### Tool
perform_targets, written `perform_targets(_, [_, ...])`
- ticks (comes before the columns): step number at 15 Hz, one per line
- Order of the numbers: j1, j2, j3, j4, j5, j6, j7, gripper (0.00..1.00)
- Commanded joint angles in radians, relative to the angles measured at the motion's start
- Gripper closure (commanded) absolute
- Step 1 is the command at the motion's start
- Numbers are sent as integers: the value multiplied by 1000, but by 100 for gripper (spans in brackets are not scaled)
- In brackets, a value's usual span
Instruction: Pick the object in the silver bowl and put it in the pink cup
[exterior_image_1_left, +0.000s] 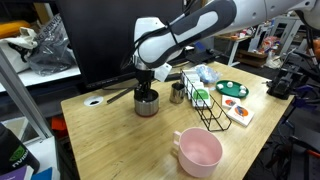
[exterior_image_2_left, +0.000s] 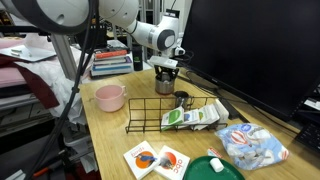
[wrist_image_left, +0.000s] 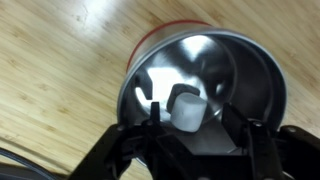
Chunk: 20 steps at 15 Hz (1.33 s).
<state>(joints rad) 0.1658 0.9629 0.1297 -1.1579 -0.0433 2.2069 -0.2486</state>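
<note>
While the arm (exterior_image_1_left: 190, 30) reaches down into the silver bowl (exterior_image_1_left: 147, 104), both exterior views hide its contents. Wrist view: jaws apart, flanking the object (wrist_image_left: 188, 108).

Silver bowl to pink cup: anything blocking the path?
Nothing visible. Bare table lies between the silver bowl and the pink cup in both exterior views; the wire rack and small metal cup stand off to the side.

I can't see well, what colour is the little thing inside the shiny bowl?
Whitish: the object in the silver bowl, best seen in the wrist view.
</note>
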Motion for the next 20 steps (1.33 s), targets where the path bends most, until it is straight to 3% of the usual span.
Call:
perform_targets(1, [1, 44, 6, 79, -11, -56, -32, 33])
perform_targets(14, [1, 186, 30, 321, 7, -228, -140, 33])
perform_targets(20, [-5, 219, 38, 378, 15, -270, -168, 36])
